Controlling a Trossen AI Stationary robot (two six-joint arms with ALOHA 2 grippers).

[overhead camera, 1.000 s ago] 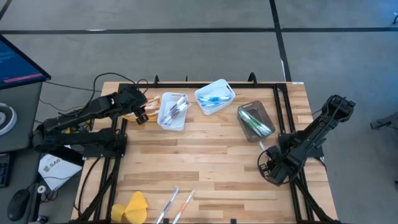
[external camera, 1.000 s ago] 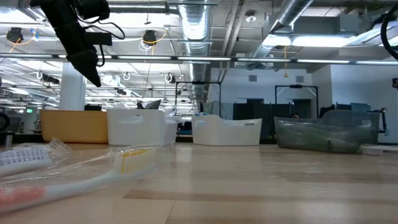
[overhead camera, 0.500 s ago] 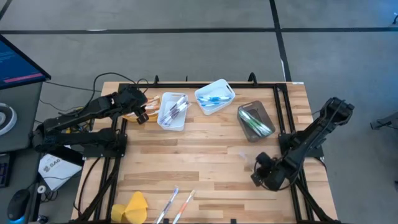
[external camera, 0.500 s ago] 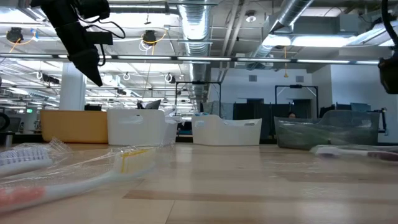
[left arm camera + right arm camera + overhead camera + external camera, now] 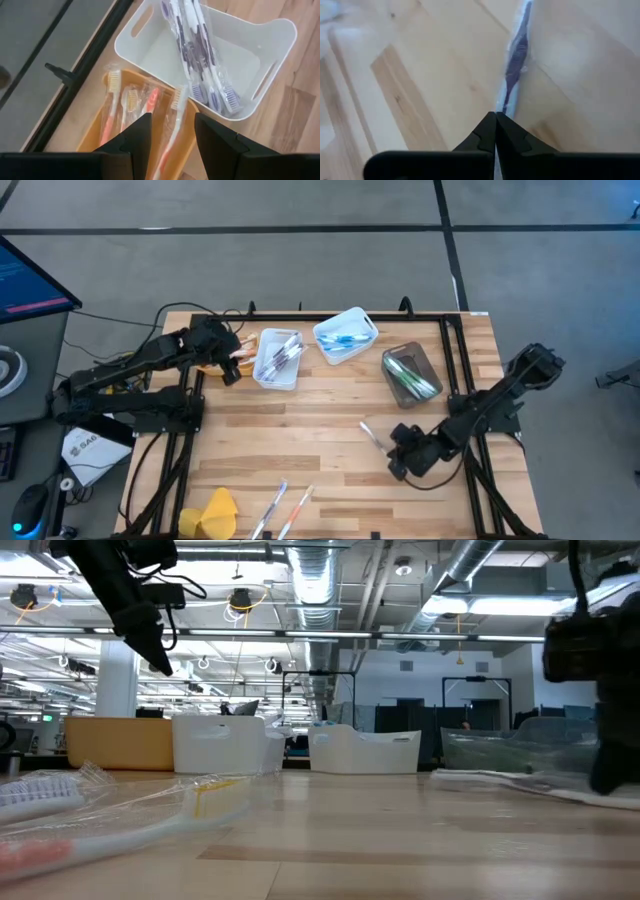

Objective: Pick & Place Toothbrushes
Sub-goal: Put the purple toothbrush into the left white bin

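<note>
My right end effector [image 5: 398,457] is clamped on a wrapped purple toothbrush [image 5: 516,60], low over the desk [image 5: 330,430]. I judge a clean lift toward the white bin [image 5: 277,358] is best, since it holds purple ones. My left end effector [image 5: 170,131], fingers apart, hovers over the orange bin [image 5: 95,131] and may crowd that drop.

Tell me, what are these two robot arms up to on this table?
They are sorting wrapped toothbrushes into bins. The right gripper is low over the table with its jaws shut on a purple-and-white toothbrush lying on the wood. The left gripper hovers, jaws open, above the orange bin of orange brushes, beside the white bin. Two more toothbrushes wait at the table's near edge.
</note>
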